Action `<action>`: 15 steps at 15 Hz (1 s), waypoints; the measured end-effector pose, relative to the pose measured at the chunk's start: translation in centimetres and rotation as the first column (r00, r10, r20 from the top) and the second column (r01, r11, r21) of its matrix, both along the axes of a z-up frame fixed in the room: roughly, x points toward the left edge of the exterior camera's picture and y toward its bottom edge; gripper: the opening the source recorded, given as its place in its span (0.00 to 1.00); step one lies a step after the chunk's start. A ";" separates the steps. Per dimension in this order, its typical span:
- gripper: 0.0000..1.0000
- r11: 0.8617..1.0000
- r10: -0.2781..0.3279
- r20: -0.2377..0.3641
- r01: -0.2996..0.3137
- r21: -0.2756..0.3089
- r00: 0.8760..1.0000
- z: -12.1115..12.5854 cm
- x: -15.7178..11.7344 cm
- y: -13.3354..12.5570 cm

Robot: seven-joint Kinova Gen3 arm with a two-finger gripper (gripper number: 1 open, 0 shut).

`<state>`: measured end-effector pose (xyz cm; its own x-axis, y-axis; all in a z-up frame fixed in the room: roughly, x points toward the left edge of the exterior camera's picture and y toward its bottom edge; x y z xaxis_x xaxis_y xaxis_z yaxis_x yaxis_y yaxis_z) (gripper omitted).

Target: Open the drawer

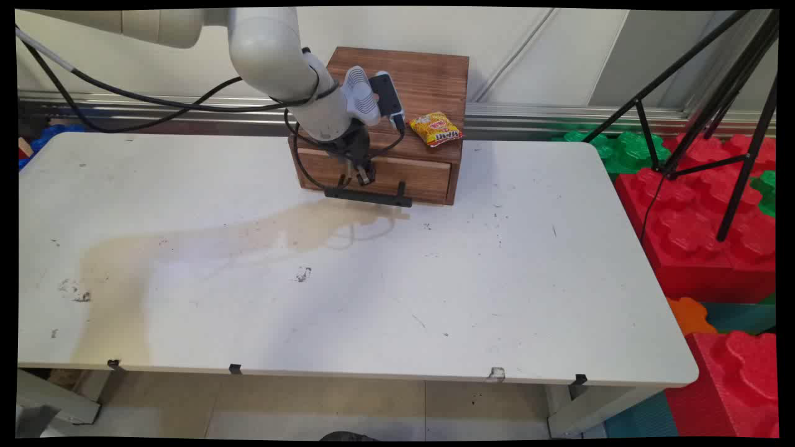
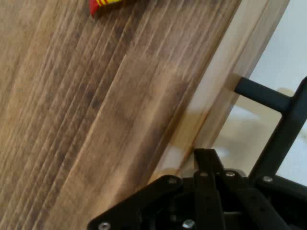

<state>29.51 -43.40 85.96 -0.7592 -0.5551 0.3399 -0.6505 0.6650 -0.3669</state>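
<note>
just a brown wooden drawer box [image 1: 407, 93]

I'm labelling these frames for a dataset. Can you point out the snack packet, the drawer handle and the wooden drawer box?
snack packet [image 1: 436, 129], main view, middle of the yellow wrapper.
drawer handle [image 1: 372, 196], main view, middle of the black bar.
wooden drawer box [image 1: 428, 77], main view, bare part of its top.

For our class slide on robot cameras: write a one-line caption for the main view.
White arm's gripper reaches down at the wooden drawer box above its black handle; yellow snack packet on top.
</note>
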 end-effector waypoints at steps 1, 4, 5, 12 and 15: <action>0.00 1.000 -0.001 0.000 0.001 0.004 1.000 0.1 0.0 0.0; 0.00 1.000 -0.004 -0.003 0.004 0.019 1.000 0.3 0.0 0.2; 0.00 1.000 -0.004 -0.006 0.004 0.022 1.000 0.4 0.0 0.3; 0.00 0.999 0.017 -0.047 -0.015 0.031 0.999 2.1 -0.1 1.5; 0.00 0.999 0.024 -0.066 -0.022 0.036 0.998 3.0 -0.1 2.0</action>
